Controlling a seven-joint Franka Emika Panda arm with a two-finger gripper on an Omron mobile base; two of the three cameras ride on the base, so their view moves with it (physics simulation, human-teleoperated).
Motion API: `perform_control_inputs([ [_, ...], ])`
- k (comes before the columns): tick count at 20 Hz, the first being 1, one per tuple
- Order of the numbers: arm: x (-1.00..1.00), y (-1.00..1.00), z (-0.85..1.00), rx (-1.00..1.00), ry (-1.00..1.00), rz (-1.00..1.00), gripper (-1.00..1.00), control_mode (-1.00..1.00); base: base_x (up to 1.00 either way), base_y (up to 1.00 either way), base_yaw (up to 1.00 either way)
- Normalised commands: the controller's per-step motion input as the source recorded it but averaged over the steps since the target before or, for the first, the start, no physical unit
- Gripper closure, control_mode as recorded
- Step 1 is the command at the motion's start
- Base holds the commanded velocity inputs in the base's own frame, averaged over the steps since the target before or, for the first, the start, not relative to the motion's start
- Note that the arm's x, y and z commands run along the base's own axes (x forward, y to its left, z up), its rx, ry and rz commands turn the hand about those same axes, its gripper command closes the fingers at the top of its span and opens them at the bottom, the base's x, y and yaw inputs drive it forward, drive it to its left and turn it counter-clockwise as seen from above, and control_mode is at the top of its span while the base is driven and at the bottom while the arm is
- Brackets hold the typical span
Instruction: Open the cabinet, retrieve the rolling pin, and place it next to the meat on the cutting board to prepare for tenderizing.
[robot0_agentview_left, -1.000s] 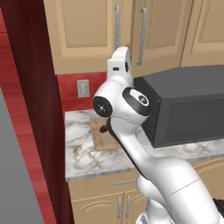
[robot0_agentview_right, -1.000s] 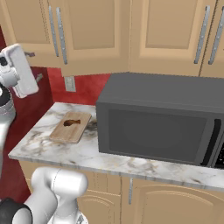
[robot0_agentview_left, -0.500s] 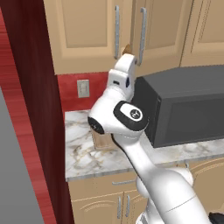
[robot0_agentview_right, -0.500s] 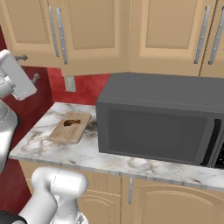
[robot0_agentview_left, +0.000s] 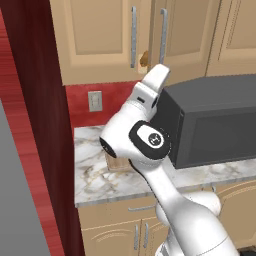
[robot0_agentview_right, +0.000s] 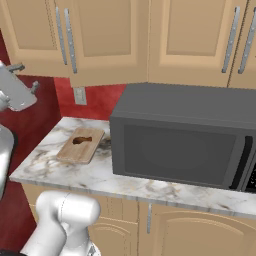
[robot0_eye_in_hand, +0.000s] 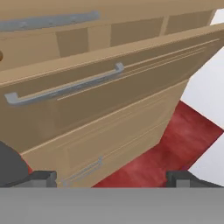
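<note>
Tool (robot0_eye_in_hand: 111, 177) swung down from cabinet (robot0_agentview_left: 145, 35) since earlier, fingers apart, empty; door ajar ahead; microwave (robot0_agentview_right: 185, 135) below, beside board (robot0_agentview_right: 81, 145).

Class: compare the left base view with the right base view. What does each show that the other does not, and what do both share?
Left base view alone: the arm's elbow and wrist raised before the cabinet, with a dark red wall panel at the left; the arm covers most of the board.

Right base view alone: the whole board with the meat lying on it, and a further pair of cabinet doors above the microwave.

Both: the partly open cabinet with its long handles, the microwave, the marble counter and the wall outlet.
</note>
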Motion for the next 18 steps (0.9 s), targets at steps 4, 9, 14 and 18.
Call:
perform_control_inputs([
  [4, 0.0, -0.19, 0.35, 0.16, 0.0, -0.01, -1.0, -1.0, 0.0, 0.0, 0.0],
  [9, 0.16, -0.19, 0.18, 0.13, 0.02, 0.0, -1.0, -1.0, 0.0, 0.0, 0.0],
  [14, 0.31, -0.03, 0.0, 0.04, 0.02, 0.0, -1.0, -1.0, 0.0, 0.0, 0.0],
  [18, 0.38, 0.0, -0.12, 0.0, 0.0, 0.02, -1.0, -1.0, 0.0, 0.0, 0.0],
])
